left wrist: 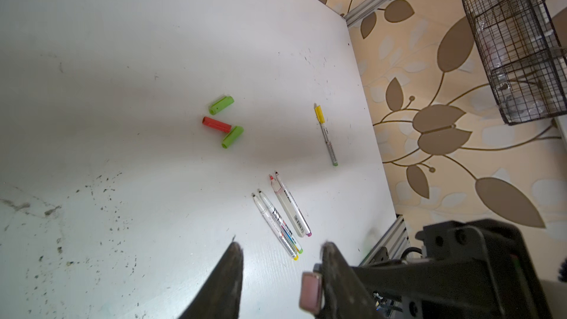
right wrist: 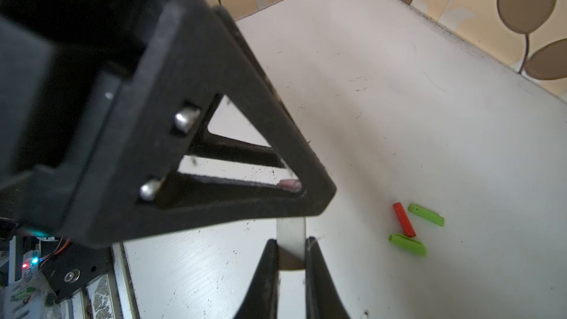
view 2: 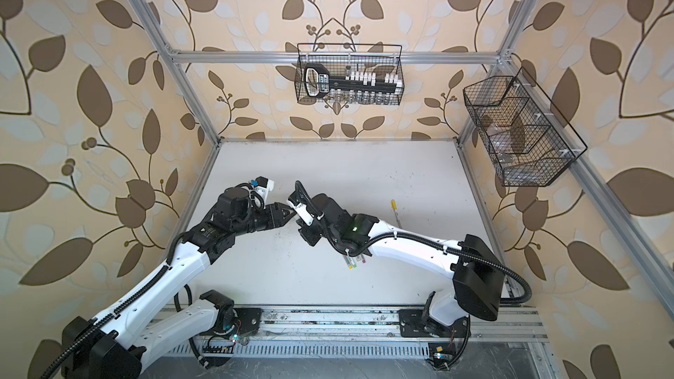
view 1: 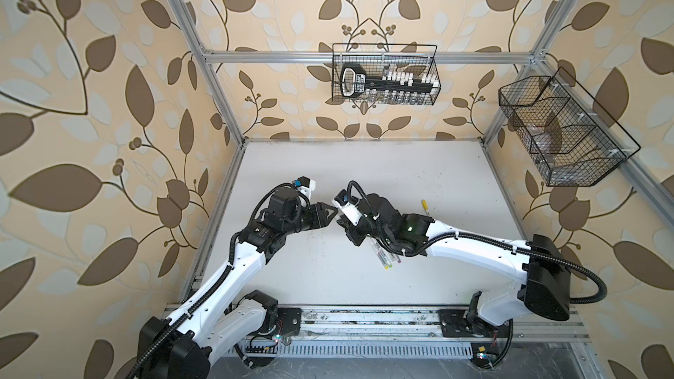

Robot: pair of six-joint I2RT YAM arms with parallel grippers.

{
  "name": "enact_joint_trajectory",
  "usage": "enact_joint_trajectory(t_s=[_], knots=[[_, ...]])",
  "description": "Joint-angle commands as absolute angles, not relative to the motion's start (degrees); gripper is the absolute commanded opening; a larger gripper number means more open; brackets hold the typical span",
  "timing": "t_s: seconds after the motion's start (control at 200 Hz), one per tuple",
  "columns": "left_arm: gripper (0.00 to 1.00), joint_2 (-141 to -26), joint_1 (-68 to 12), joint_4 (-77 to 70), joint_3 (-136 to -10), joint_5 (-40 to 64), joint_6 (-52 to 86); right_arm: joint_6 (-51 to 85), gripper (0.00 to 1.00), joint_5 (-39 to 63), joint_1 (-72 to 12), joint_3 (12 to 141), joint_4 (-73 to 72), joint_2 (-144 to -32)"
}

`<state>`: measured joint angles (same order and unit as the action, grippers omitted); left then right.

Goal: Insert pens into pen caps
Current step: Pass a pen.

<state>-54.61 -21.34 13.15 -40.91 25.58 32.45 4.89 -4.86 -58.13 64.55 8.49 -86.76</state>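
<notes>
Tabletop: two green caps, one red cap, four bare pens, one yellow-capped pen. Arms meet midair: right fingers pinch white pen, left fingers spread round pink end.

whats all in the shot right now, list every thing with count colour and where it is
loose pen caps: three, two green and one red, close together mid-table
capped pen: one, grey barrel with yellow cap, alone nearer the right wall
uncapped pens: four as far as I can tell, white-grey, side by side below the right arm
held pen: one, pale barrel with pinkish end, between the two grippers
table: one, white, speckled
wire baskets: two, black, one on the back rail holding a black tool with white blocks, one on the right wall
left gripper: jaws open around the held pen's pinkish end
right gripper: jaws shut on the held pen
</notes>
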Motion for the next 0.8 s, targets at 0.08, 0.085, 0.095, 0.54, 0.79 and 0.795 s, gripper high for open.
enact_joint_trajectory(t_s=[0.08, 0.085, 0.095, 0.54, 0.79, 0.795], knots=[[0.32, -54.23, -21.36, 10.12, -40.4, 28.36, 32.53, 4.63, 0.14, -4.55, -58.5, 63.91, 6.39, -85.4], [0.32, -54.23, -21.36, 10.07, -40.37, 28.42, 32.57, 4.64, 0.14, -4.56, -58.47, 63.9, 6.36, -85.41], [0.31, -54.23, -21.36, 9.99, -40.35, 28.57, 32.53, 4.7, 0.14, -4.61, -58.45, 63.92, 6.36, -85.38], [0.0, -55.37, -21.36, 9.58, -40.93, 28.62, 31.71, 7.24, 0.3, -5.3, -57.14, 65.21, 8.11, -86.35], [0.0, -55.98, -21.1, 18.99, -44.65, 18.52, 27.65, 9.87, 0.45, -4.98, -53.53, 63.78, 15.04, -85.37], [0.0, -55.98, -21.1, 19.16, -44.78, 18.31, 27.58, 9.95, 0.45, -4.95, -53.44, 63.75, 15.21, -85.36]])
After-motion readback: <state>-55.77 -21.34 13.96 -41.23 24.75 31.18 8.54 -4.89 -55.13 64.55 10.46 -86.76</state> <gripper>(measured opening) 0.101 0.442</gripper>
